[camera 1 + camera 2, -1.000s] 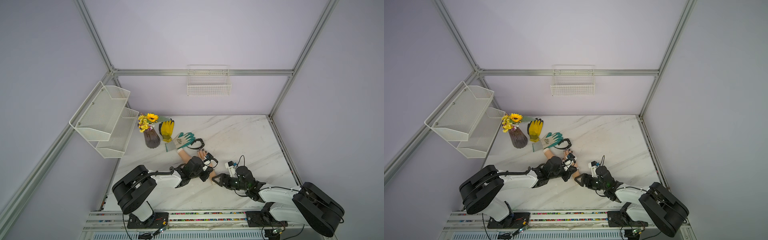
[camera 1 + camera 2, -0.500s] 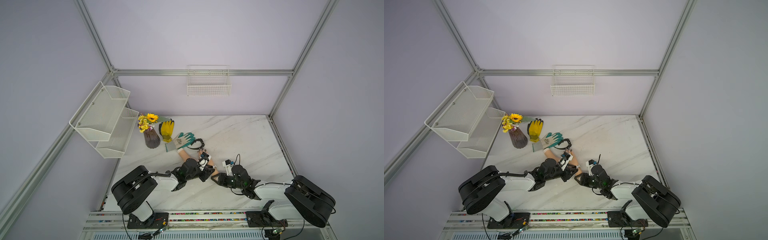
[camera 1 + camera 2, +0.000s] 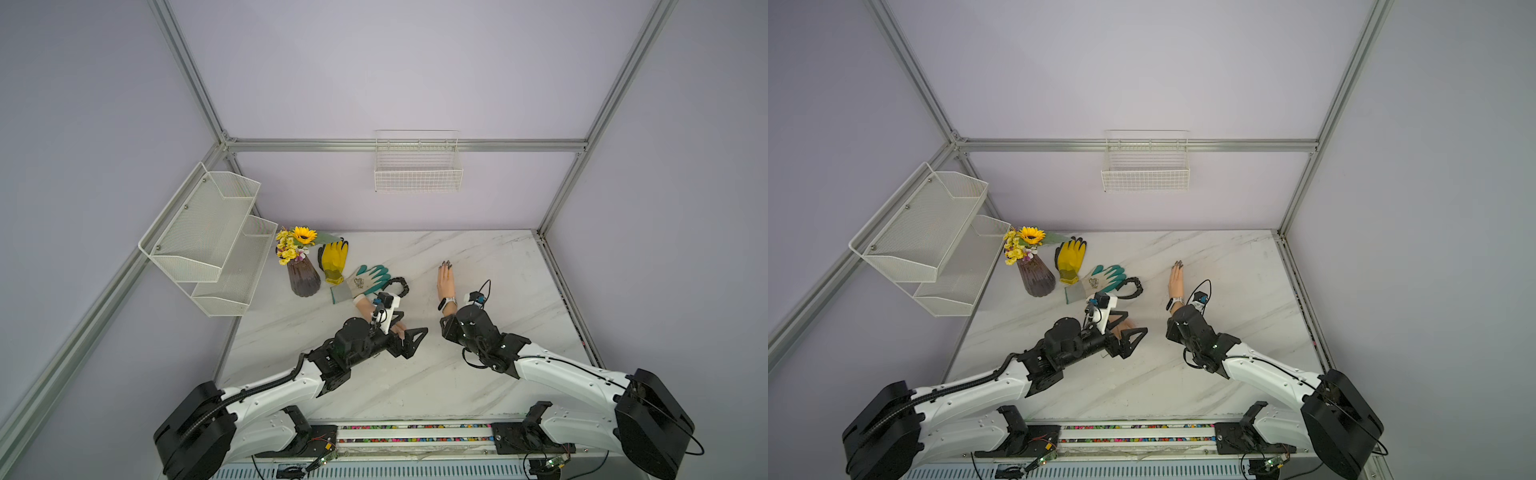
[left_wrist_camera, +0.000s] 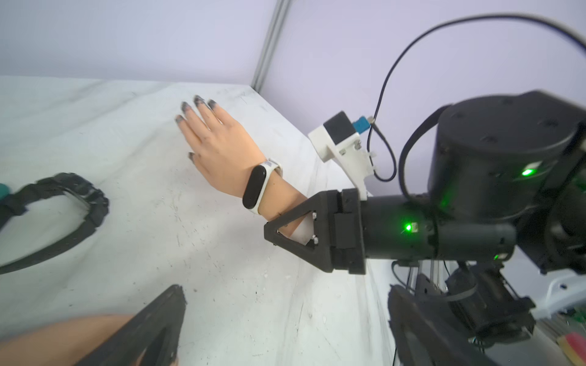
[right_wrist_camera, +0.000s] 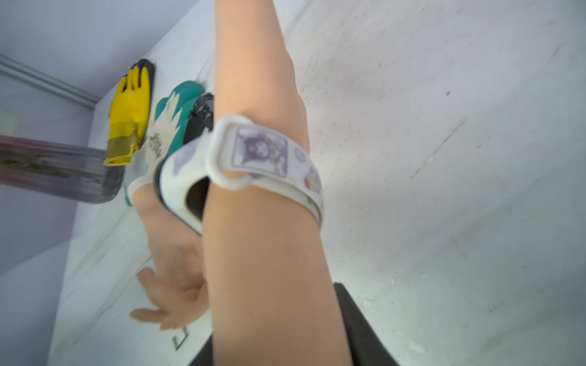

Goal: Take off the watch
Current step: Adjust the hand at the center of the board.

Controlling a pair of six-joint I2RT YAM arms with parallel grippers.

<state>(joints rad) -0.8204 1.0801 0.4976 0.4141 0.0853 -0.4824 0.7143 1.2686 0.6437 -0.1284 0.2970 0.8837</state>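
Light and soft-strapped, the watch (image 4: 255,187) rings the wrist of the mannequin hand (image 4: 222,149) right of centre, its forearm clamped by the right claw (image 4: 285,223); the wide-open left claw (image 3: 413,343) should probably pinch the strap loop (image 5: 228,152).

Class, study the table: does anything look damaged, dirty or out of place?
The hand wearing the white watch has blackened fingertips, as if stained or worn; the table is scuffed and speckled.

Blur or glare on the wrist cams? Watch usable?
Right wrist view: vase streaked with motion blur, watch slightly soft. Left wrist view: watch sharp, green LEDs bloom on the right arm, foreground soft. Both top views: even light, sharp.
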